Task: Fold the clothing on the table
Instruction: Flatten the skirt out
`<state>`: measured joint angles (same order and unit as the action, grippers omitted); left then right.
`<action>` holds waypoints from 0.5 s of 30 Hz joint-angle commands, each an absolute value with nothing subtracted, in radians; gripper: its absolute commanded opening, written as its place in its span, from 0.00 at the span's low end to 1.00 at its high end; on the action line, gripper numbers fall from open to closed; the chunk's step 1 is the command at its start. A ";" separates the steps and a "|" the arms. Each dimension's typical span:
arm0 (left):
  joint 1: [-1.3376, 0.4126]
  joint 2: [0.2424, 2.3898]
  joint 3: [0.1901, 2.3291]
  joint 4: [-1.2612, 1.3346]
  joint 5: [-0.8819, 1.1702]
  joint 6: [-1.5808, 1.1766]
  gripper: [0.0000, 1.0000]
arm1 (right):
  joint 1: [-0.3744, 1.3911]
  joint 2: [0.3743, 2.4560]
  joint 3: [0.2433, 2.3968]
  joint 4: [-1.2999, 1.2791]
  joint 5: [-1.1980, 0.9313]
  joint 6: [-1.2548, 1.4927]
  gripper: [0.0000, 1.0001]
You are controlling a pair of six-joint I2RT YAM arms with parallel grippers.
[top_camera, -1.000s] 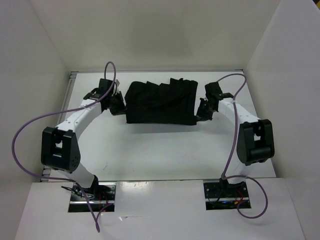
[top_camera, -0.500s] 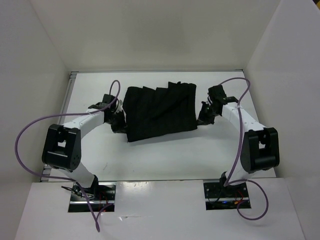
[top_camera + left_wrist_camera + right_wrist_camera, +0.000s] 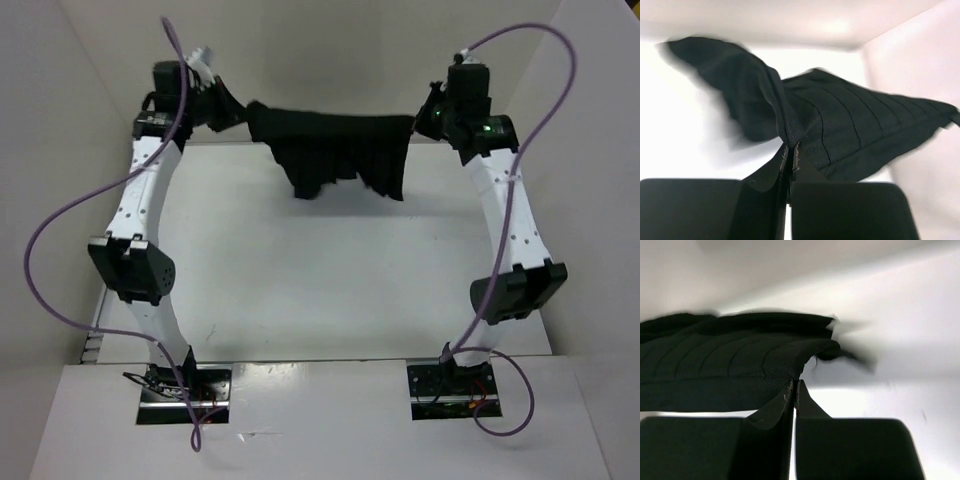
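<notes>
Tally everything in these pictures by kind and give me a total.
1 garment, black
2 arms: left arm, right arm
2 claws: left claw, right claw, each shut on the garment
2 purple cables: left cable, right cable
1 table
Total: 8

The black pleated soft cloth garment (image 3: 335,150) hangs raised over the far end of the flat white matte tabletop (image 3: 320,280). Its top edge runs almost level from left to right, drawn out between its two upper corners with a slight sag in the middle. Below that edge the cloth falls in loose, uneven folds: a bunched lobe left of centre, a longer point at the right. Fine lengthwise pleats rib the fabric.
</notes>
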<state>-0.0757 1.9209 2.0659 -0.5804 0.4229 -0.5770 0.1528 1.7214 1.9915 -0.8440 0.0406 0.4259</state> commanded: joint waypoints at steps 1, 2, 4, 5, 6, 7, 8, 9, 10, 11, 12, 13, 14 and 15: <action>0.011 1.809 2.155 -0.591 0.482 -0.563 0.00 | 0.135 1.586 2.102 -0.817 0.239 0.377 0.00; 0.020 1.786 2.122 -0.577 0.491 -0.563 0.00 | 0.135 1.521 2.080 -0.792 0.239 0.377 0.00; 0.029 1.703 2.013 -0.514 0.506 -0.563 0.00 | 0.135 1.462 1.973 -0.750 0.186 0.356 0.00; 0.029 1.674 1.943 -0.488 0.506 -0.572 0.00 | 0.135 1.438 1.933 -0.736 0.163 0.356 0.00; 0.029 1.619 1.783 -0.460 0.506 -0.572 0.00 | 0.135 1.401 1.852 -0.724 0.141 0.356 0.00; 0.029 1.597 1.704 -0.421 0.506 -0.584 0.00 | 0.135 1.387 1.807 -0.724 0.100 0.356 0.00; 0.029 1.563 1.627 -0.405 0.517 -0.584 0.00 | 0.135 1.375 1.713 -0.724 0.074 0.356 0.00; 0.029 1.549 1.482 -0.394 0.517 -0.584 0.00 | 0.135 1.346 1.659 -0.715 0.046 0.356 0.00; 0.029 1.536 1.412 -0.385 0.517 -0.584 0.00 | 0.135 1.330 1.607 -0.715 0.025 0.370 0.00; 0.029 1.519 1.343 -0.368 0.517 -0.584 0.00 | 0.135 1.315 1.504 -0.706 -0.027 0.370 0.00; 0.029 1.479 1.280 -0.368 0.517 -0.584 0.00 | 0.135 1.296 1.456 -0.706 -0.058 0.382 0.00; 0.020 1.456 1.162 -0.359 0.517 -0.584 0.00 | 0.135 1.257 1.410 -0.706 -0.087 0.400 0.00; 0.020 1.431 1.111 -0.359 0.517 -0.584 0.00 | 0.135 1.235 1.364 -0.706 -0.145 0.411 0.00; 0.008 1.377 1.070 -0.359 0.517 -0.584 0.00 | 0.149 1.209 1.282 -0.731 -0.175 0.411 0.00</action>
